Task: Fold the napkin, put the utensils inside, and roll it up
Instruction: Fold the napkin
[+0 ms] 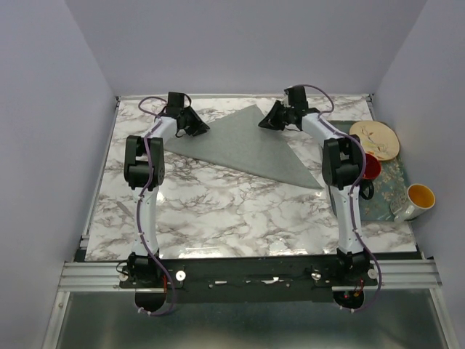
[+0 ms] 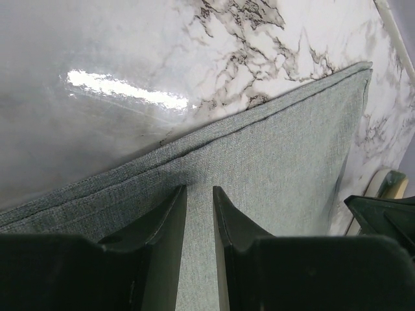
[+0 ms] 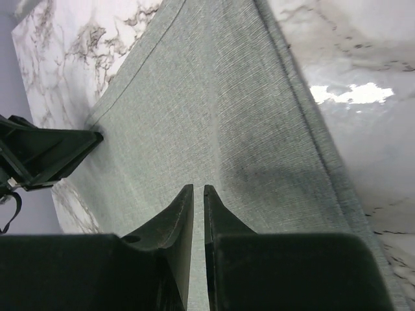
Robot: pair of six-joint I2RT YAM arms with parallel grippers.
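Top external: napkin (image 1: pixel 247 145) edges (perhaps pinched) beneath both jaws.

You saw the napkin (image 1: pixel 247 149) was plain grey-green, the bench (image 1: pixel 218 211) white marble with dark veins, the tray (image 1: pixel 383 200) grey and floral, the cup (image 1: pixel 370 167) red.

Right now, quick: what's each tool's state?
Left tool: jaws nearly shut over the napkin; hold cannot be told.
Right tool: jaws nearly shut over it too; cannot be told.
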